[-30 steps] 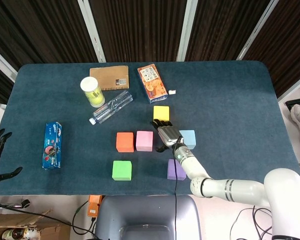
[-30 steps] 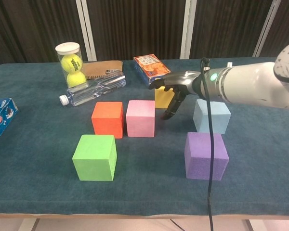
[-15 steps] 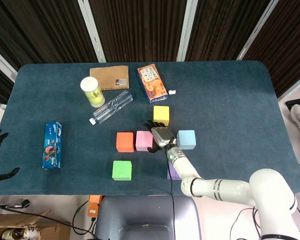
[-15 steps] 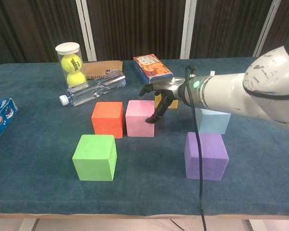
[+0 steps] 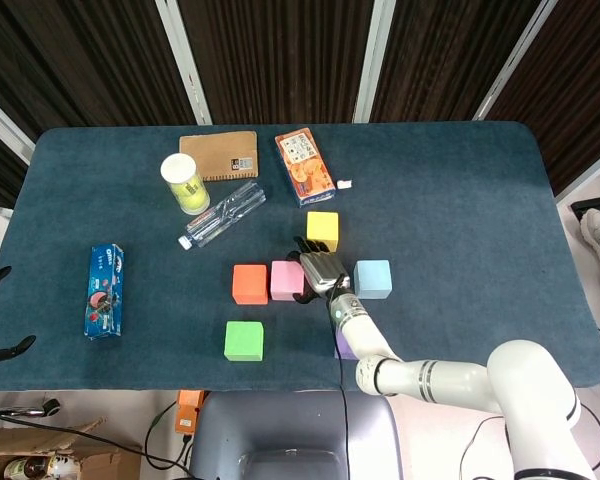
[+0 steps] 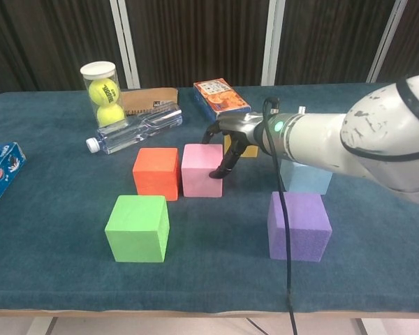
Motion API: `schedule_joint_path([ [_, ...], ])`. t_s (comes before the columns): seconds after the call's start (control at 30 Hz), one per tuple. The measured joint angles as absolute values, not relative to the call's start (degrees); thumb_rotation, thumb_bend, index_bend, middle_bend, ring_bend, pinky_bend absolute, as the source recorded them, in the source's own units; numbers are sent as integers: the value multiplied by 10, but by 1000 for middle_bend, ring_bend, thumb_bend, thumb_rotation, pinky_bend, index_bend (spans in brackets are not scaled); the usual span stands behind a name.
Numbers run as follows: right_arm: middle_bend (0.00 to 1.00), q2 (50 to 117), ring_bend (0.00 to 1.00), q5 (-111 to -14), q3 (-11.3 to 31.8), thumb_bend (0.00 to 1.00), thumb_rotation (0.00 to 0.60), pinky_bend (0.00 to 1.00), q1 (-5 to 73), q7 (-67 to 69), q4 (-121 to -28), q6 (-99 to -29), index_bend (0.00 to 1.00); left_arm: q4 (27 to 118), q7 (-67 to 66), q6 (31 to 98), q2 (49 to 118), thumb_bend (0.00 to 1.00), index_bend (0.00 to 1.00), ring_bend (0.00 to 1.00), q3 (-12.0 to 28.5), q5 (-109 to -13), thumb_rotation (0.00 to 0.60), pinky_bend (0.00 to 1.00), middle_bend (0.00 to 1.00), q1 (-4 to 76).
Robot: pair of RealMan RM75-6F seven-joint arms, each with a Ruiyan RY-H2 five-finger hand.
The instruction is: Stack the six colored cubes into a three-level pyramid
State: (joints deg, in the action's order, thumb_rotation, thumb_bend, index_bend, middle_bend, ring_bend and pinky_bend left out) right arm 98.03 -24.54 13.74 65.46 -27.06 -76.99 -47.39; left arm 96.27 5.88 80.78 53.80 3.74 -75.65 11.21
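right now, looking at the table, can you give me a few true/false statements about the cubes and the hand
1. The right hand touches the pink cube. True.
2. The green cube sits on top of the orange cube. False: both rest on the table, with the green cube nearer the robot.
3. The tube holds tennis balls. True.
4. The purple cube is held in the air. False: it rests on the table.

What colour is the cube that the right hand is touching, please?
Pink cube; the chest view shows it best, at the right hand.
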Motion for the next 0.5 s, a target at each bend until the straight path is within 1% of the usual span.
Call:
schedule_joint_path([
  [0.27, 9, 958, 0, -268, 137, 212, 600, 4, 643, -265, -801, -473, 462, 960, 64, 798, 537, 32, 132, 0, 45, -755, 600, 96, 30, 109],
  [0.5, 9, 968, 0, -263, 140, 212, 600, 4, 647, -260, -785, -457, 454, 962, 60, 788, 537, 32, 131, 0, 49, -752, 600, 96, 30, 110],
])
